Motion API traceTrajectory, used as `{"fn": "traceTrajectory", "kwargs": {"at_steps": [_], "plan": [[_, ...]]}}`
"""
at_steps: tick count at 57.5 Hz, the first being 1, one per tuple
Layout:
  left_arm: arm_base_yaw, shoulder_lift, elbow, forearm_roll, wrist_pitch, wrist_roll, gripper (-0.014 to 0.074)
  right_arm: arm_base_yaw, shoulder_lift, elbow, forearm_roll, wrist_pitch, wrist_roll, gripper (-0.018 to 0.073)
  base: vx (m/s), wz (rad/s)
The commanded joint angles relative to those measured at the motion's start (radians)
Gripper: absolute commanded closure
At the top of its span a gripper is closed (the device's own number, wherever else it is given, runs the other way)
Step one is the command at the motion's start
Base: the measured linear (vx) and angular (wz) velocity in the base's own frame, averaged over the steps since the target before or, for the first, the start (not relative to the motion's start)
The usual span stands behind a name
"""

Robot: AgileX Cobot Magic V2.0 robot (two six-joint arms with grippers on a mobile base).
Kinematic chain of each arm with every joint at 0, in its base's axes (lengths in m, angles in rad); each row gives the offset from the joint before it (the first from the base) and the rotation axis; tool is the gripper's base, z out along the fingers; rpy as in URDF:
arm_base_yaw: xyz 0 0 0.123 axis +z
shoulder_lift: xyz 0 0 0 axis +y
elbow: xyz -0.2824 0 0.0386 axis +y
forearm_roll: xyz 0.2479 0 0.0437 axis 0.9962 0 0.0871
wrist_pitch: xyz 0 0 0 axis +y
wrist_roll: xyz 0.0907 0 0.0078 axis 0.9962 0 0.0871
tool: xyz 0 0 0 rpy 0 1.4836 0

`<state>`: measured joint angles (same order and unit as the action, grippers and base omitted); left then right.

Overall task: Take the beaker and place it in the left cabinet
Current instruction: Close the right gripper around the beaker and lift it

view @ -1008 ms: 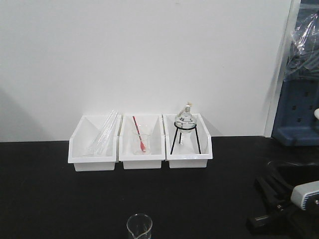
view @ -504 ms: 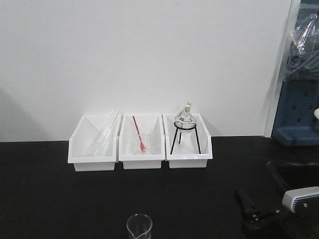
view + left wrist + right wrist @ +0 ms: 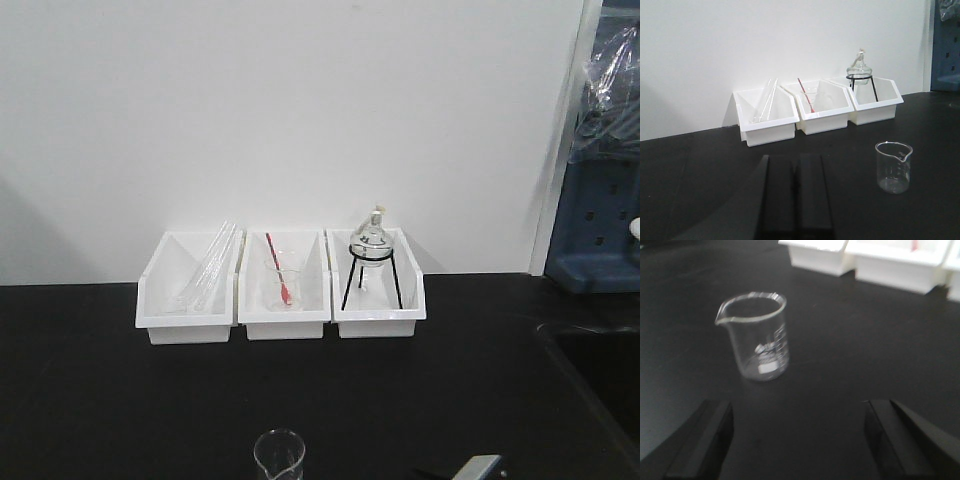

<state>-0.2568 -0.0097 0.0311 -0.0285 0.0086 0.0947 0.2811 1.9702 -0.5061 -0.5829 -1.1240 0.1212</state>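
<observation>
The beaker (image 3: 757,337) stands upright on the black bench (image 3: 865,340), just ahead of your right hand (image 3: 797,420), which is spread wide but centred to one side of it, so driving straight in could let a finger clip the glass and tip it over

The left pincer (image 3: 796,161) is black. It has two long flat fingers (image 3: 780,200) with straight edges and square ends, like two dark planks. They look smooth, dull and plain. A wide dark slope spreads out from the left one near the bottom.

The right pincer (image 3: 798,410) is black too. Its fingers (image 3: 705,440) are thick and blocky, with flat tops and slanted sides. They look a bit blurry.

In the front view only a tiny bit of an arm shows at the bottom edge. It is a small light grey piece (image 3: 478,466) with slanted sides and a thin black bit beside it.
</observation>
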Motion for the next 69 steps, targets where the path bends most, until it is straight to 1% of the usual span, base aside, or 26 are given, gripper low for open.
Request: {"fn": "traceTrajectory", "kwargs": {"at_steps": [1,7,12,20,28,32,59,64,69], "plan": [[-0.004,-0.019,0.016,-0.008,-0.084,-0.003,0.0595,0.052,0.028,-0.072,-0.003,-0.223,0.0,-0.0014,0.0,0.0],[-0.004,-0.019,0.016,-0.008,-0.084,-0.003,0.0595,0.111,0.072,-0.132,0.023,-0.221,0.002,-0.0014,0.0,0.0],[-0.004,-0.019,0.016,-0.008,-0.084,-0.003,0.0595,0.15,0.1,-0.183,0.067,-0.218,0.005,-0.0014,0.0,0.0],[-0.004,-0.019,0.016,-0.008,-0.084,-0.003,0.0595,0.191,0.131,-0.262,0.132,-0.171,0.009,-0.0014,0.0,0.0],[-0.004,-0.019,0.016,-0.008,-0.084,-0.003,0.0595,0.2,0.167,-0.337,0.137,-0.132,0.028,-0.0014,0.0,0.0],[-0.004,-0.019,0.016,-0.008,-0.084,-0.003,0.0595,0.201,0.186,-0.37,0.134,-0.121,0.055,-0.0014,0.0,0.0],[-0.004,-0.019,0.016,-0.008,-0.084,-0.003,0.0595,0.201,0.319,-0.547,0.131,-0.123,0.094,-0.0013,0.0,0.0],[-0.004,-0.019,0.016,-0.008,-0.084,-0.003,0.0595,0.201,0.328,-0.564,0.134,-0.123,0.1,0.0004,0.0,0.0],[-0.004,-0.019,0.016,-0.008,-0.084,-0.003,0.0595,0.201,0.329,-0.569,0.135,-0.122,0.1,0.0069,0.0,0.0]]}}
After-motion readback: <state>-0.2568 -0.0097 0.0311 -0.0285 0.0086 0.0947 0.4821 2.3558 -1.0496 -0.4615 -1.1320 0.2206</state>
